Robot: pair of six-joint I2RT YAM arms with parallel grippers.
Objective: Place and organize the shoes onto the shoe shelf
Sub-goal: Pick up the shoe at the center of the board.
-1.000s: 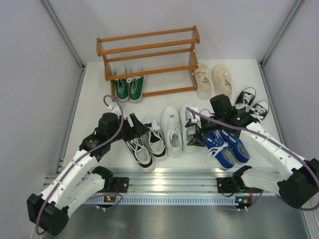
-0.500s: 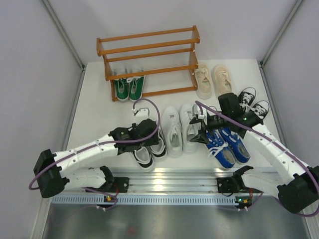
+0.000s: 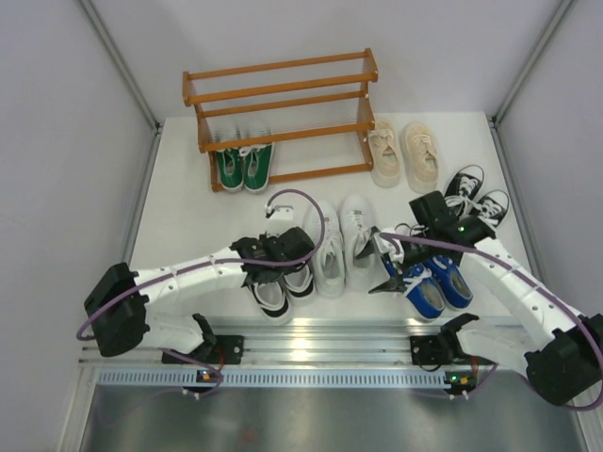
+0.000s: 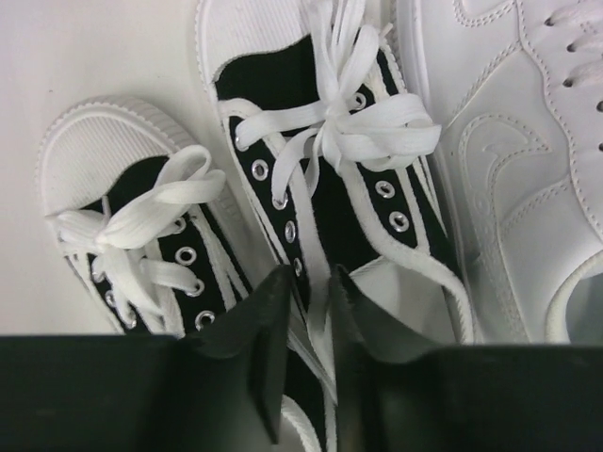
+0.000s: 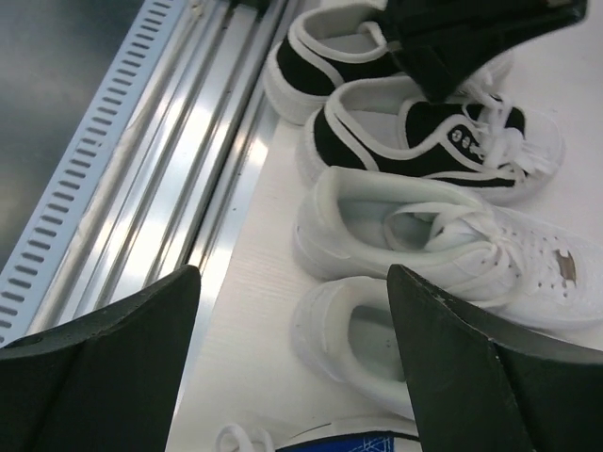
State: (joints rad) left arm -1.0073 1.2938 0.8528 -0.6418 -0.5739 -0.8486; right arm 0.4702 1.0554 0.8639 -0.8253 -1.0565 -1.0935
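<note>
Pinching with my left pincer (image 4: 311,281) on the black-and-white pair (image 3: 273,287), low and left of centre in the overhead frame. The fingers (image 4: 254,339) are drawn narrow, and the white-trimmed collar edge of the shoe nearer the white pair (image 3: 341,243) is caught between them, just behind its laces. My right pincer (image 5: 294,275) hangs spread wide with nothing between its fingers, over the heel end of the white pair. The blue pair (image 3: 438,282) is just to its right in the overhead frame. All three pairs lie in a row on the table (image 3: 179,217), heels toward the bottom edge. The shoe shelf (image 3: 283,94) stands at upper centre — the green pair (image 3: 243,168) sits at its foot on the left, toes under the lower rails. The beige pair (image 3: 403,151) lies just right of the shelf, and the black canvas pair (image 3: 476,193) lies lower, at the right edge.
</note>
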